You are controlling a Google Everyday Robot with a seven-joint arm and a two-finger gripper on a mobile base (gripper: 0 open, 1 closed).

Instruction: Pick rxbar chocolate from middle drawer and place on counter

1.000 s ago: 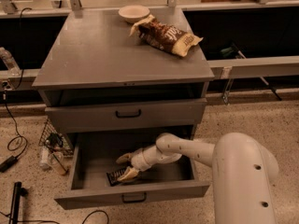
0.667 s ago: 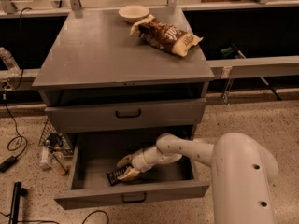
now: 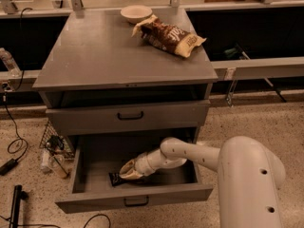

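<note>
The gripper [image 3: 128,171] sits low inside the open middle drawer [image 3: 166,195]; I cannot tell whether its jaws are open or closed. The rxbar chocolate [image 3: 115,177] lies just beneath the jaws, and the counter [image 3: 95,56] is well above them.

Lower centre: inside the pulled-out grey middle drawer [image 3: 95,198], the jaws of the gripper [image 3: 127,171] sit at the right end of the dark flat rxbar chocolate [image 3: 115,177].
</note>
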